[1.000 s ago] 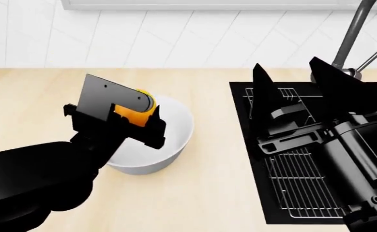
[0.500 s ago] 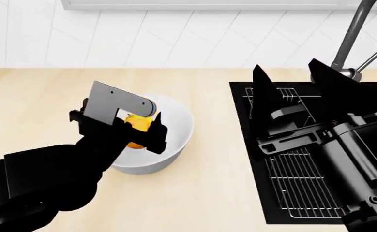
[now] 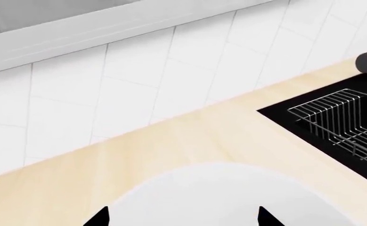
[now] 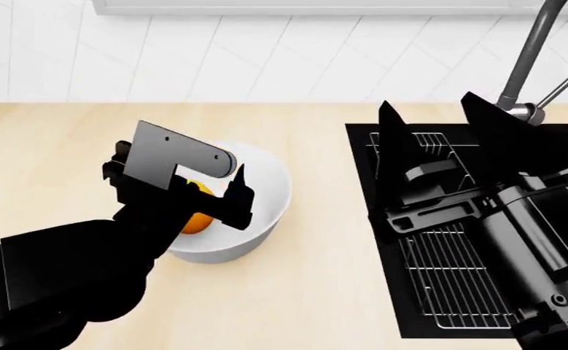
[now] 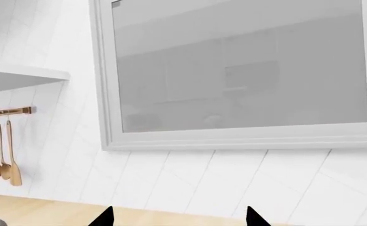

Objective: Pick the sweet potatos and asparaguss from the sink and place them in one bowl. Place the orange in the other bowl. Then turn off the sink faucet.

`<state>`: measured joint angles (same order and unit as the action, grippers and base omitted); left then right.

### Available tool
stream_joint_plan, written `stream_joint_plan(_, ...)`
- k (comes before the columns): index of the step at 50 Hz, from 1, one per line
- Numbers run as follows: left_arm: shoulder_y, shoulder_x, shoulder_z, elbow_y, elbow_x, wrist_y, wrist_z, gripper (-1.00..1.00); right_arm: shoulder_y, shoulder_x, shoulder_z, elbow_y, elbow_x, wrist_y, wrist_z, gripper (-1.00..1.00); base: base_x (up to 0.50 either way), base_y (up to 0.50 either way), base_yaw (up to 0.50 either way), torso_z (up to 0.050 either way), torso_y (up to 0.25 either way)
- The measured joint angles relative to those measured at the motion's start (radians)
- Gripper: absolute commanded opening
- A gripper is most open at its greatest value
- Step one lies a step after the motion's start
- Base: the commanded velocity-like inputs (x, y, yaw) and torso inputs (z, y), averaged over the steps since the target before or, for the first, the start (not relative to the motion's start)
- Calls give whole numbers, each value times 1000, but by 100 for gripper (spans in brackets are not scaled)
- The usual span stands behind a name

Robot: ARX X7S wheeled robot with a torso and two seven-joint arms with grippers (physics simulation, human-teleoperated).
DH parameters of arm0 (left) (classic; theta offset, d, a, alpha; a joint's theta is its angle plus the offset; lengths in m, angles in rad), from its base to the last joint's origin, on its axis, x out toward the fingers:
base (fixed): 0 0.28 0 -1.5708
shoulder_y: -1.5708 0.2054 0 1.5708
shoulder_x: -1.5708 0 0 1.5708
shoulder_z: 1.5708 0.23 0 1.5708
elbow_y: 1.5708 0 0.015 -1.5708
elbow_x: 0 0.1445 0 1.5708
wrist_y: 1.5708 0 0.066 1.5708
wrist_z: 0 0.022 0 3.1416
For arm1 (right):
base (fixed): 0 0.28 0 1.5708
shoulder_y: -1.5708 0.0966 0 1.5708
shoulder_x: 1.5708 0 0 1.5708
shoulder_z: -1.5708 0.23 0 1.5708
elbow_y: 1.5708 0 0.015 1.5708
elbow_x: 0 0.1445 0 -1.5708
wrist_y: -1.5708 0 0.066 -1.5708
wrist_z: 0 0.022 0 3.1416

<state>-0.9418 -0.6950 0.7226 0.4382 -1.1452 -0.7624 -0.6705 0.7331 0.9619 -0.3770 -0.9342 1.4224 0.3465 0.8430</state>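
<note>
The wooden counter (image 4: 323, 292) fills the head view from edge to edge, with white wall tiles (image 4: 264, 58) behind it at 12 o'clock. The black sink (image 4: 367, 219) is set into the counter at 3 o'clock, and a wire rack (image 4: 449, 284) lies in it. Most of the basin is hidden by the right arm, so what else lies in it cannot be told.

The right arm (image 4: 527, 233) reaches up over the sink. Its gripper (image 4: 429, 120) has two pointed fingers standing well apart, with nothing between them. The right wrist view shows only the finger tips in front of a window (image 5: 240, 66) and some wooden spoons (image 5: 1, 150) hanging on a rail.

The left arm (image 4: 60, 277) comes in from 8 o'clock. Its gripper (image 4: 181, 193) hangs over the white bowl (image 4: 264, 197), which stands on the counter at 9 o'clock from the sink. The left wrist view shows the two finger tips spread wide above the bowl's rim, holding nothing.

The faucet (image 4: 531, 51) rises at 1 o'clock behind the sink, its slim lever (image 4: 561, 86) slanting up to the right of its steel base.

The orange (image 4: 196, 219) sits inside the bowl on the side at 9 o'clock, partly covered by the left gripper. No sweet potatoes or asparagus can be seen in any view.
</note>
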Motion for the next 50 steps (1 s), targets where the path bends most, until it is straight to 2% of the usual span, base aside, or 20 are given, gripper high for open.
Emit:
stream_joint_plan(12,4,-20,-14,42,32,36,-2,100,-8,6,8,1,0,-10,-2,100,-8,0,0,0,0)
stream_joint_plan(23,44,-57,-72,96,66,122,-37,100,3,3,-2,15,26,0,-1,100,-490,0,0,0,0)
stream_joint_plan(33,75,-62,-98,110,139,166,-118,100,10,-4,-17,28,41,13,-4,100,-500,-6,0,0,0)
stream_joint_plan(50,101,-51,-108,121,205,203,-180,100,-18,-16,-22,23,-2,3,-40,100,-76,-483,0,0,0)
